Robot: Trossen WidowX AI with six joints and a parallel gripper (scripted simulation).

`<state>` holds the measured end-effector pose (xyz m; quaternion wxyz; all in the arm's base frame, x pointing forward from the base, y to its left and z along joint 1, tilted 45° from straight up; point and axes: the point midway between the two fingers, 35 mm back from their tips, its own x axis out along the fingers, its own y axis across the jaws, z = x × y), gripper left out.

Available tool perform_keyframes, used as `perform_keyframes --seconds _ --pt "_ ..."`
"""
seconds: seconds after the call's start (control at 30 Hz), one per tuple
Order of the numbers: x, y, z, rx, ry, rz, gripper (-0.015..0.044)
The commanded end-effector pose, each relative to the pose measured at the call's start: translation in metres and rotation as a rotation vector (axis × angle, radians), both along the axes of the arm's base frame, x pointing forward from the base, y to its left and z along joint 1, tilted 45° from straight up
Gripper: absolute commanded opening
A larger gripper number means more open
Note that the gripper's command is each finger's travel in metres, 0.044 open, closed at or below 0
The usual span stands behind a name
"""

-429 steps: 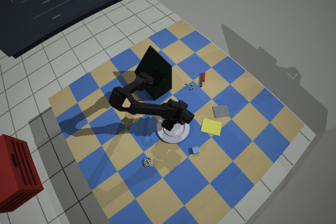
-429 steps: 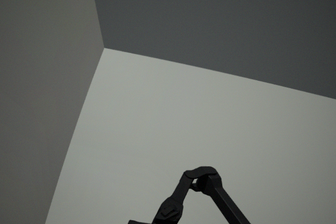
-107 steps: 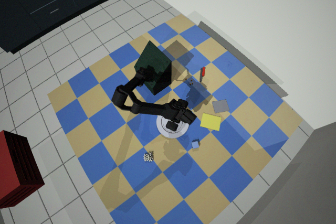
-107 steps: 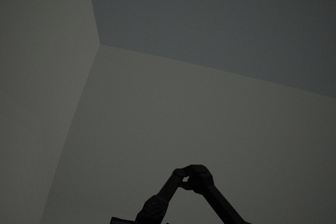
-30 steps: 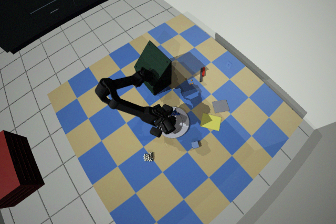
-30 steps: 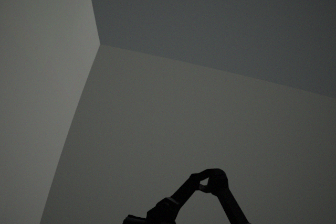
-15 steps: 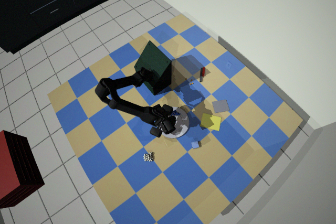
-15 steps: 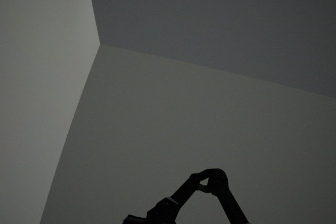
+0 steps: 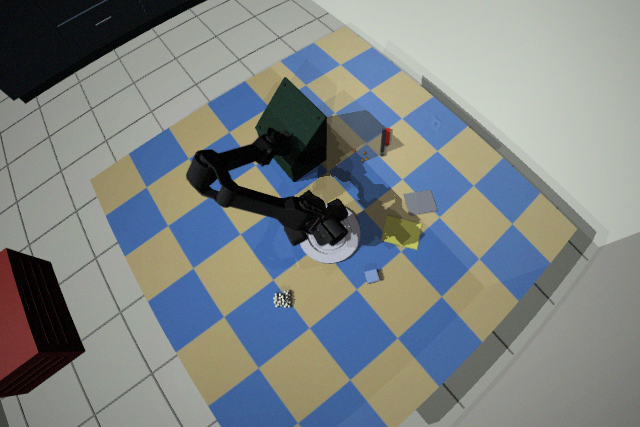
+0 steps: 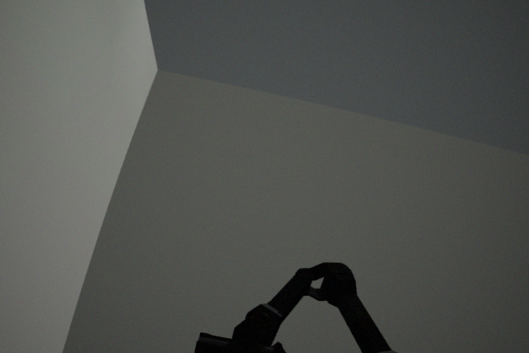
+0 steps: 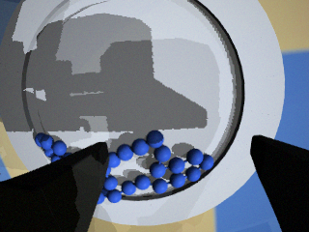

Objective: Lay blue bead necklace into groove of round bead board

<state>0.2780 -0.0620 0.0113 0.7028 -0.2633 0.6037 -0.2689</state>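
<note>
- Floor mat [image 9: 268,344]: under the bead board [image 9: 353,246] [image 11: 263,92].
- Necklace [image 11: 143,182]: on the board, towards the wrist view's lower edge; partly hidden.
- From the top view, right of the board: 2 flat pieces, 1 nearer [image 9: 402,232], 1 farther [image 9: 420,202].
- Small block [image 9: 371,276]: below right.
- Bead cluster [image 9: 282,299]: below left.
- Large box [image 9: 292,112]: above.

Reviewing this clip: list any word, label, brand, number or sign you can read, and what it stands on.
No readable text in any view.
Bead board: no lettering seen.
Yellow sheet and grey sheet: no lettering seen.
Green block: a few small dark marks, too small to make out.
Arm: too dark to tell whether it carries a brand.
</note>
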Motion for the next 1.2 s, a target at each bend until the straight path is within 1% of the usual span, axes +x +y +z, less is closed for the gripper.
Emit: perform_keyframes --seconds 0.0,0.17,0.23,0.63,0.8,0.83,1.17 --pt "-0.006 0.021 -0.008 0.057 -0.291 -0.299 0.0340" --pt "-0.013 0.039 -0.015 0.100 -0.563 -0.574 0.0307" --pt "-0.015 0.043 -0.016 0.111 -0.635 -0.646 0.0293" --pt "-0.015 0.043 -0.016 0.112 -0.644 -0.655 0.0213" --pt "-0.013 0.033 -0.027 0.112 -0.645 -0.655 0.0180" --pt "-0.012 0.039 -0.021 0.117 -0.651 -0.656 0.0188" --pt "-0.011 0.031 -0.029 0.115 -0.648 -0.655 0.0121"
